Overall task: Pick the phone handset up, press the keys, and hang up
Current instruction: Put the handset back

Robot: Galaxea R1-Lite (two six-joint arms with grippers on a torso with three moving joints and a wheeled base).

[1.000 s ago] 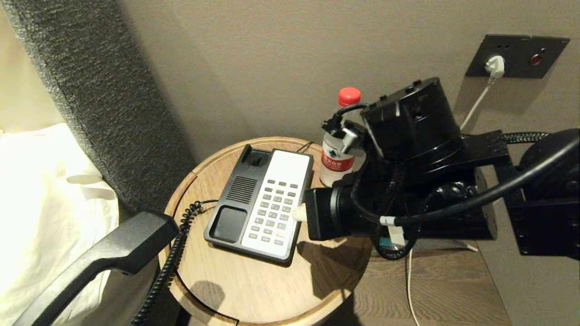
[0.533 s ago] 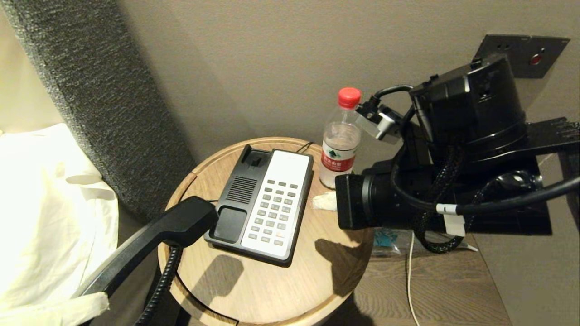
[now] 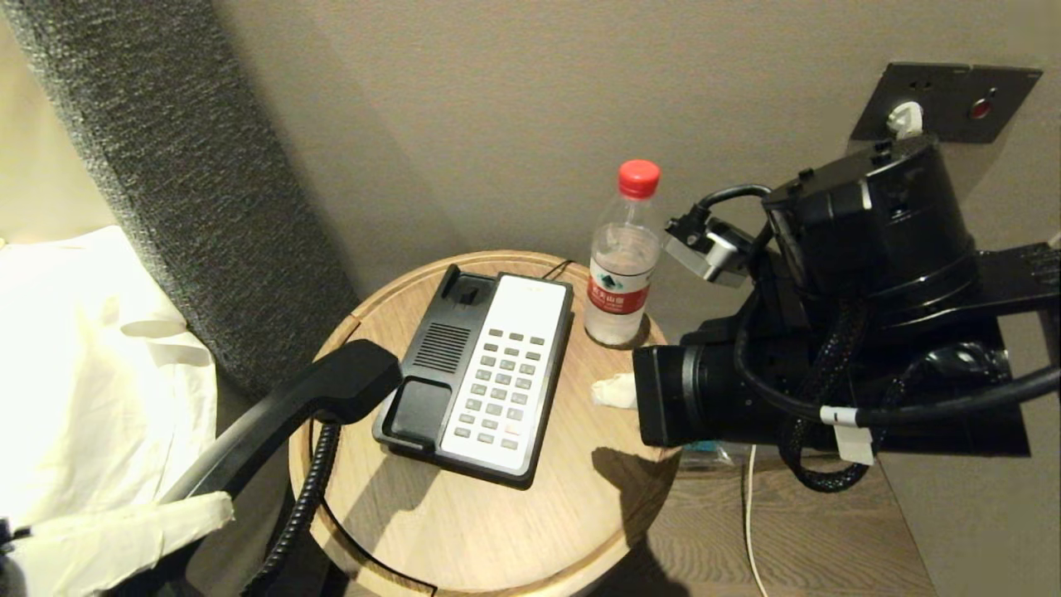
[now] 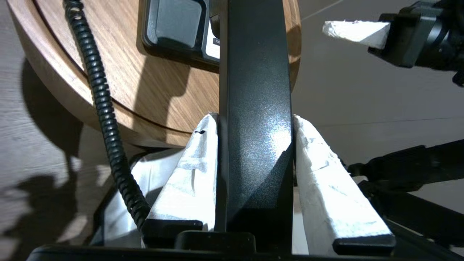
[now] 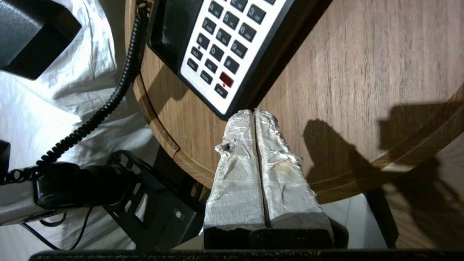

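Observation:
The black phone handset [image 3: 331, 394] hangs in the air at the table's left edge, its upper end just left of the phone base [image 3: 477, 373]. My left gripper [image 4: 255, 117] is shut on the handset's [image 4: 253, 108] bar, one white-wrapped finger [image 4: 192, 174] on each side. Its coiled cord [image 3: 302, 506] drops past the table rim. The base has a white keypad [image 5: 224, 47] and an empty black cradle [image 3: 419, 406]. My right gripper [image 5: 253, 112] is shut and empty, its white tip [image 3: 613, 390] hovering right of the keypad over the table.
The phone stands on a round wooden side table [image 3: 497, 514] against a wall. A water bottle [image 3: 622, 257] with a red cap stands at the table's back right. White bedding [image 3: 75, 373] and a grey headboard [image 3: 191, 182] lie left. A wall socket plate [image 3: 945, 99] is upper right.
The left gripper has carried the handset up and right, toward the base's cradle. The right arm has drawn back to the right, off the keypad.

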